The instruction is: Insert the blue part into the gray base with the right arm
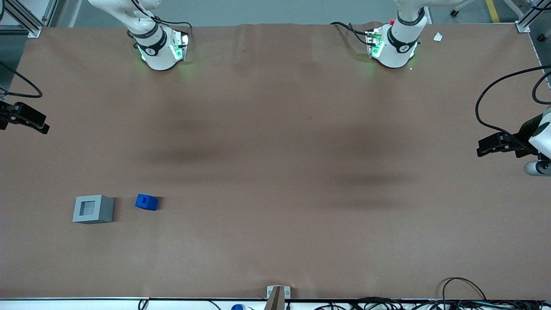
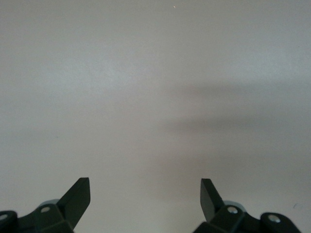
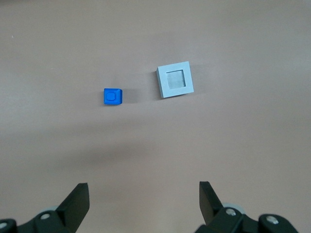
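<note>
Blue part point(image 3: 112, 96) sits beside gray base point(image 3: 175, 80), unlabelled, below the gripper point(image 3: 144, 201) with released jaws.

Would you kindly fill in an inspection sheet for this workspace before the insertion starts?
Surface: brown table cover, lightly wrinkled.
Job's things: blue part lies beside gray base, apart from it; recess unfilled.
Clutter: small white scrap near the parked arm's base.
Grippers: right arm's pincer open, raised above both parts, holding nothing.
Cables: black cables along the table edge nearest the front camera.
Surroundings: aluminium frame posts at the corners.
</note>
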Action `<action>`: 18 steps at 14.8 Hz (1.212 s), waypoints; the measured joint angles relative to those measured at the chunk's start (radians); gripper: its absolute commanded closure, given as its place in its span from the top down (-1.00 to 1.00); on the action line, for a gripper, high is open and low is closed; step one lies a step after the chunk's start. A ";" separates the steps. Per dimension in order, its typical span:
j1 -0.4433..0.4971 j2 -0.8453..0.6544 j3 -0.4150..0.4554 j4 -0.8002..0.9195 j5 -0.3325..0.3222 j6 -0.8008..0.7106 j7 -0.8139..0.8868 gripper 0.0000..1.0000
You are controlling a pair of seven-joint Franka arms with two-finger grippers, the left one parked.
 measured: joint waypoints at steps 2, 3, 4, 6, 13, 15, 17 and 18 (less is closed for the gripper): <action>-0.001 0.000 -0.001 0.000 -0.002 -0.001 -0.001 1.00; -0.001 0.000 -0.001 0.000 -0.002 -0.003 -0.001 1.00; -0.001 0.000 -0.001 0.000 -0.002 -0.009 -0.001 1.00; -0.001 0.001 0.001 0.000 -0.002 -0.019 -0.002 1.00; 0.000 0.020 0.003 -0.032 0.003 0.032 -0.003 1.00; 0.000 0.039 0.003 -0.106 0.003 0.126 0.001 1.00; 0.000 0.062 0.003 -0.199 0.003 0.233 0.034 1.00; 0.004 0.076 0.003 -0.236 0.003 0.271 0.055 1.00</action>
